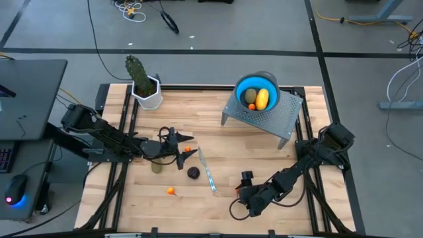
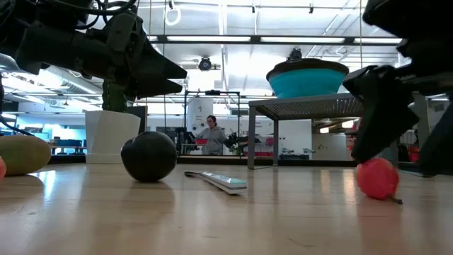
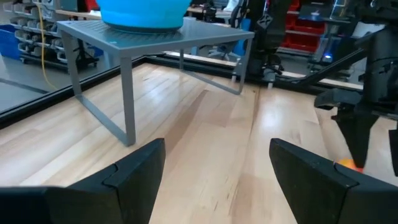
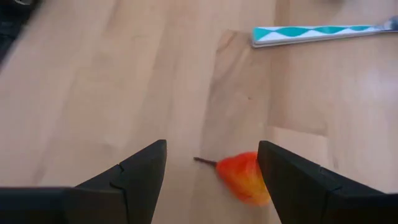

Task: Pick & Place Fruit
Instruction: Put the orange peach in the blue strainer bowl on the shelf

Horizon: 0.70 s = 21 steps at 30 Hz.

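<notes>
Grey floor [image 1: 218,33] strewn with cables [image 1: 132,9] surrounds the table; ceiling strip lights [image 2: 212,39] brighten the workshop behind.

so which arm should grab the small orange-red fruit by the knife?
Right, probably. The right gripper hangs open directly over the small orange-red fruit, not yet between its fingers. The left gripper is open but farther off, near the dark purple ball.

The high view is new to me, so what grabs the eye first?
The bright blue bowl on the grey perforated stand at the table's far right, with yellow and olive fruit inside. Then the cactus at the far left corner, and the dark purple ball beside the knife mid-table.
</notes>
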Available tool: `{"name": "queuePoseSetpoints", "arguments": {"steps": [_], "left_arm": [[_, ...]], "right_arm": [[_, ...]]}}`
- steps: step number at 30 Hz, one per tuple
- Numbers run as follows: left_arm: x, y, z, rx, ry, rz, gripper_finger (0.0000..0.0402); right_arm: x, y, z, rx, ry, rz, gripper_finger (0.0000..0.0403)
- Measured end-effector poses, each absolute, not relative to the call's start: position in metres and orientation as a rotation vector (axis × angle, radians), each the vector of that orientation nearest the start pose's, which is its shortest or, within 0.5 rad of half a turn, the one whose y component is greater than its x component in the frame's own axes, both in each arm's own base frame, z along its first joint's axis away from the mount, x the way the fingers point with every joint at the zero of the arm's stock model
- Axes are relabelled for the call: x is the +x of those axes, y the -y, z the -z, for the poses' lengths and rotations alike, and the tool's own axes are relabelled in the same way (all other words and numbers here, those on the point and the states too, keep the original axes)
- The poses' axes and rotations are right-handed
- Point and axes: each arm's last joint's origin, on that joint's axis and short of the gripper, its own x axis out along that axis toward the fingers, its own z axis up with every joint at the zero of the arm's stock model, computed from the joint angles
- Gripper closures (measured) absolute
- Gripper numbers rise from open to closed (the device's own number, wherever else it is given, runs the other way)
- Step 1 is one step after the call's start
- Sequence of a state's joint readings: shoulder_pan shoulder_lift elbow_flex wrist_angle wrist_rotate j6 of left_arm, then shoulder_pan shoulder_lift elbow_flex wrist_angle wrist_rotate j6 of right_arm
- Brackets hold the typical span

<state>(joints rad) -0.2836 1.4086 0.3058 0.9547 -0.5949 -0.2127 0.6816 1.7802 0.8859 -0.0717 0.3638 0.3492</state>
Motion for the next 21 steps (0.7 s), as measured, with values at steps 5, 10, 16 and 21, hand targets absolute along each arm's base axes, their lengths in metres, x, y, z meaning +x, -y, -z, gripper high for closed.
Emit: {"name": "queuePoseSetpoints", "arguments": {"steps": [5, 10, 16, 21], "left_arm": [[0.227, 0.049, -0.159, -0.147, -0.101, -0.324, 0.0107], [0.227, 0.049, -0.159, -0.147, -0.101, -0.324, 0.0107], [0.227, 0.049, -0.159, -0.148, -0.101, -0.324, 0.0107], [0.227, 0.049, -0.159, -0.146, -0.104, -0.324, 0.0107]], "right_arm": [[0.262, -0.194, -0.125, -0.172, -0.859, -0.138, 0.0137], [0.259, -0.189, -0.119, -0.177, -0.874, -0.132, 0.0137], [0.259, -0.19, -0.122, -0.171, -0.867, -0.137, 0.0137], [0.258, -0.19, -0.139, -0.129, -0.819, -0.145, 0.0137]]}}
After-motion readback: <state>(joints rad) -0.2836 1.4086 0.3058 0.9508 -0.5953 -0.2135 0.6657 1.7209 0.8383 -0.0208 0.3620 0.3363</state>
